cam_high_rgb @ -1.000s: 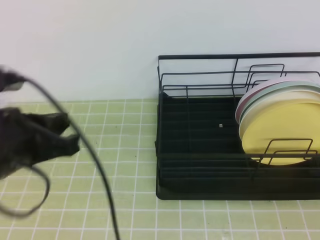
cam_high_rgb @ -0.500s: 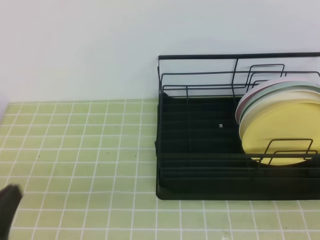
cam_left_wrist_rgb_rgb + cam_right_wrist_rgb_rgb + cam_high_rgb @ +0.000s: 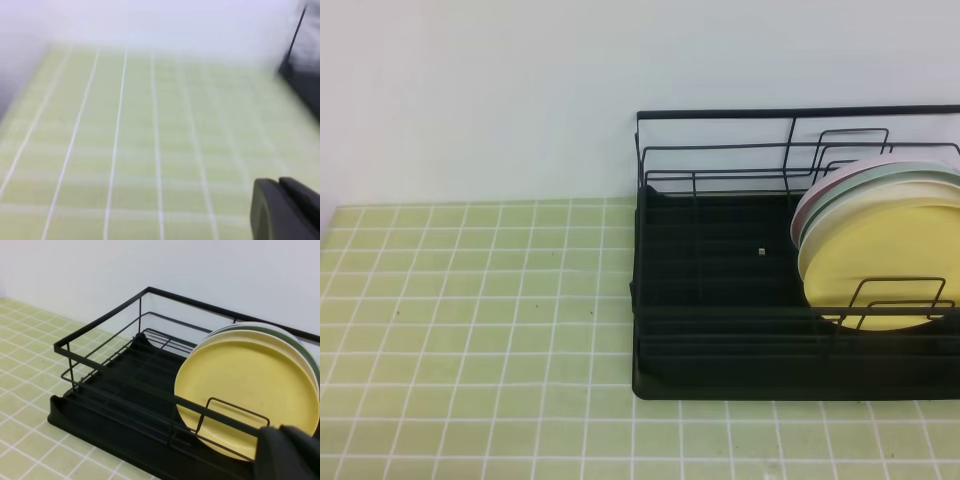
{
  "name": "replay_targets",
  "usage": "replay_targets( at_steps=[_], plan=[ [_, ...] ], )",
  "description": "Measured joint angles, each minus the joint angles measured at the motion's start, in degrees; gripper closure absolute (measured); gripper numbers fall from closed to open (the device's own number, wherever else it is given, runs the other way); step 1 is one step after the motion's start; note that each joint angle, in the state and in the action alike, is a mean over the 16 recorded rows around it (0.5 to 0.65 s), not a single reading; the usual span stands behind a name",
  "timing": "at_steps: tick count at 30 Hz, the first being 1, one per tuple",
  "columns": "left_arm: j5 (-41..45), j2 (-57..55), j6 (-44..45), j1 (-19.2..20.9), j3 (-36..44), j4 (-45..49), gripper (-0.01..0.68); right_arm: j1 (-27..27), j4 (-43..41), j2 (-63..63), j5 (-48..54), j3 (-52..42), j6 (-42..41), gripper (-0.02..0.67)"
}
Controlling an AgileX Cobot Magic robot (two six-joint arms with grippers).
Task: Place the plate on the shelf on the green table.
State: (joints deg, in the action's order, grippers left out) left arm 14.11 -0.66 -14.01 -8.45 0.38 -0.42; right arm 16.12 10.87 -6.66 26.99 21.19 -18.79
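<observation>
Your glossy pale-yellow round plate [image 3: 247, 392] already stands upright in the black wire dish rack shelf [image 3: 720, 340] on the light-green tiled table [image 3: 470, 320], leaning on other plates [image 3: 840, 190] behind. Both grippers, left gripper [image 3: 285, 210] and right gripper [image 3: 287, 452], are clenched, empty. Risk: right gripper sits near the plate; a careless move could knock it.

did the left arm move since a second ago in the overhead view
Yes. It withdrew off the lower left edge, away from the shelf, and no longer shows there.
</observation>
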Motion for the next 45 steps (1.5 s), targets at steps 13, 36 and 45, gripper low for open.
replay_targets(
  at_steps=[13,36,45],
  plan=[
    [4.4,1.5,2.1,0.9,0.2,-0.5,0.675,0.0,0.0,0.0,0.1,0.0,0.0,0.651],
    [4.4,1.5,2.2,0.9,0.1,-0.6,0.675,-9.8,-1.6,0.0,-1.0,-1.4,-1.0,0.651],
    [4.2,1.4,2.2,0.9,0.6,-0.6,0.674,-22.6,-1.1,3.5,-8.7,-10.7,-1.6,0.652]
  ],
)
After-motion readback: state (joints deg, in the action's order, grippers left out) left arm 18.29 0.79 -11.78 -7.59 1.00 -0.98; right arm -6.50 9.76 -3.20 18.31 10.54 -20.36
